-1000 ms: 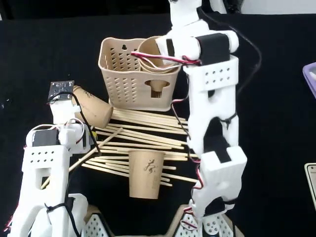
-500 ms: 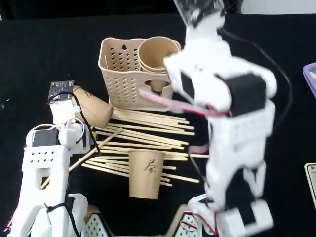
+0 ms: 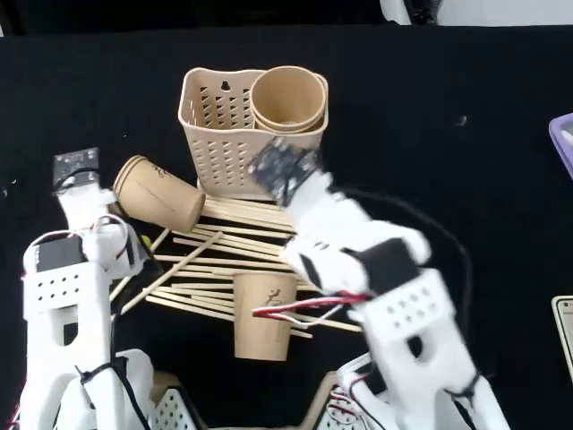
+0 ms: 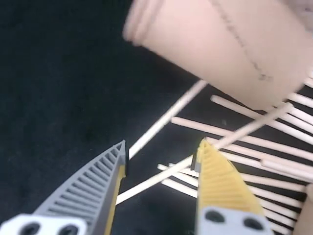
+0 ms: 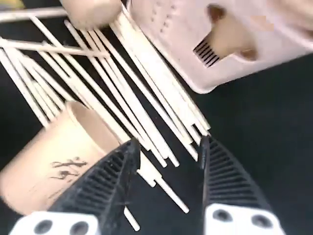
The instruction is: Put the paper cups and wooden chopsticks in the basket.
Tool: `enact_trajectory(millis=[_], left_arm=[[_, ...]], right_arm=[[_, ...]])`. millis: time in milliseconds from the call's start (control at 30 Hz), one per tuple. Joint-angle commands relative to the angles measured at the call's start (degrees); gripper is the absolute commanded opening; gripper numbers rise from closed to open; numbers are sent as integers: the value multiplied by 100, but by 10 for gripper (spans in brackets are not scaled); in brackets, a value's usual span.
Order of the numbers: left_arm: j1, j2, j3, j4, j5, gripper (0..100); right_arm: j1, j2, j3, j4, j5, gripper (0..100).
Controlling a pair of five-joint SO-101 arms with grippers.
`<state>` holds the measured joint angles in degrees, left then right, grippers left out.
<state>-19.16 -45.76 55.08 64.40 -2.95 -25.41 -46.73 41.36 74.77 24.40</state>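
Observation:
A beige basket (image 3: 219, 143) stands at the back with stacked paper cups (image 3: 288, 97) inside. A pile of wooden chopsticks (image 3: 224, 255) lies in front of it. A stack of paper cups (image 3: 157, 193) lies on its side at the pile's left; another cup (image 3: 264, 313) rests on the pile's near part. My left gripper (image 4: 161, 147) is open over loose chopsticks (image 4: 244, 161), just short of the lying cups (image 4: 220, 44). My right gripper (image 5: 168, 144) is open above chopstick ends (image 5: 142, 112), with the near cup (image 5: 54, 161) beside it and the basket (image 5: 220, 44) beyond.
The left arm (image 3: 67, 287) stands at the pile's left and the right arm (image 3: 367, 269) leans over its right end. A purple object (image 3: 564, 139) and a pale card (image 3: 564, 327) sit at the table's right edge.
The right arm has swung down from over the basket to the chopstick pile. The left arm has shifted a little to the left, uncovering the lying cups.

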Motion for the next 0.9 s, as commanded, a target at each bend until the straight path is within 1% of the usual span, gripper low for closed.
enact_trajectory(millis=[0,100,233,300,400,567,667,767,867], left_arm=[[-189,-114,-295,-53,18,235],[-189,-114,-277,-70,18,235],[-233,-114,-259,-70,-9,235],[-330,-114,-259,-70,-132,235],[-391,-114,-259,-70,-185,235],[-391,-114,-251,-53,-193,235],[-505,-114,-286,-44,-193,235],[-690,-114,-303,-44,-193,235],[-690,-114,-295,-62,-193,235]], right_arm=[[-70,-171,910,-993,457,201],[-158,-171,1147,-1222,703,201],[-527,-171,1279,-1178,1108,201],[-677,-171,1288,-1134,1231,201],[-730,-171,1270,-1125,1345,201],[-853,-171,1288,-686,1670,201],[-1037,-171,1262,-607,1670,201],[-1055,-198,1200,-589,1688,201],[-1046,-215,796,-211,1705,201]])
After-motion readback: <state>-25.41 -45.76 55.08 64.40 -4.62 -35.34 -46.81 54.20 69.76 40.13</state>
